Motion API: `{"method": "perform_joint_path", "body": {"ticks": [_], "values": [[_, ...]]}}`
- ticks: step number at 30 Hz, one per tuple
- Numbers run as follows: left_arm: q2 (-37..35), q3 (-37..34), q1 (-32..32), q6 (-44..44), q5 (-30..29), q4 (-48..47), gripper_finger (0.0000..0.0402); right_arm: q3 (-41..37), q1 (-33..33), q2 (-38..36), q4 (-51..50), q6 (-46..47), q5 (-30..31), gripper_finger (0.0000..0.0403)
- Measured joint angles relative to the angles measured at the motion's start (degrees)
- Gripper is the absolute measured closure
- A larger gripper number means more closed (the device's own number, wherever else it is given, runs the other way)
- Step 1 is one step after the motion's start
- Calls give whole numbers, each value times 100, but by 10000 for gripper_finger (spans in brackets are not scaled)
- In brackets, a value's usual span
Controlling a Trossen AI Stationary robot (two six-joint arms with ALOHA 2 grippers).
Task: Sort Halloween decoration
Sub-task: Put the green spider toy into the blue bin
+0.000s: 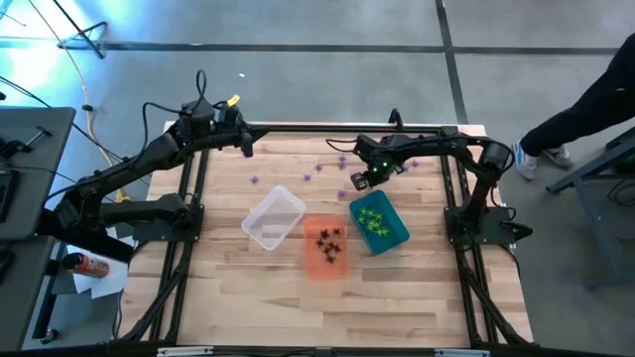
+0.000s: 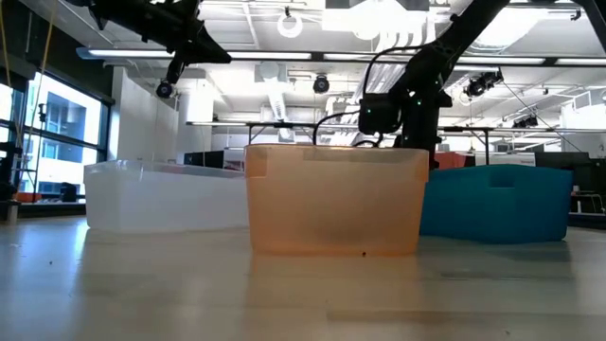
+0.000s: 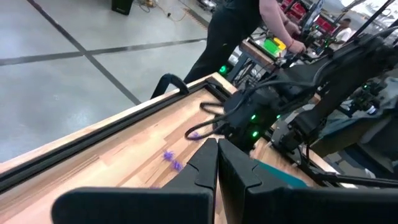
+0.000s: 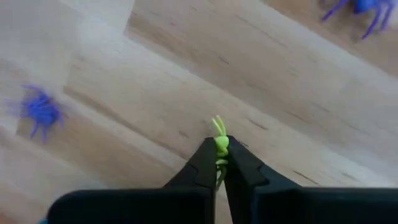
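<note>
Right now my right gripper is clamped on a green spider, pinched at the lower middle of the wrist picture; its long axis runs along my fingers, thin legs poking out past the tips toward the wooden table. Purple spiders lie loose at far left and upper right. My left gripper hovers, fingers together on nothing.

Robotics lab: concrete floor, exposed ceiling ducts
</note>
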Motion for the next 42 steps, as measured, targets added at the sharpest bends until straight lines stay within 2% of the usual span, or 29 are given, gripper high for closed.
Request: {"method": "perform_joint_path", "body": {"ticks": [6, 10, 13, 19, 24, 31, 42], "values": [[2, -2, -2, 35, 0, -140, 401, 104, -22, -1037, -82, -948, -52, 399], [2, -2, -2, 184, 0, -132, 401, 103, 24, -2007, 282, -1926, -539, 400], [2, -2, -8, 458, 65, -46, 401, 12, 193, -2692, 831, -2136, -891, 401], [2, -3, -109, 890, 1030, 500, 401, -209, 686, -3689, 2147, -2120, -1064, 402], [0, -133, -521, 908, 1191, 1149, 401, -467, 968, -3987, 3068, -2162, -1080, 402], [104, -706, -998, 97, 1020, 2788, 401, -498, 1054, -4007, 3162, -2266, -1085, 402], [499, -730, -1453, -13, 968, 3052, 401, -498, 1069, -4009, 3137, -2213, -1522, 402]]}}
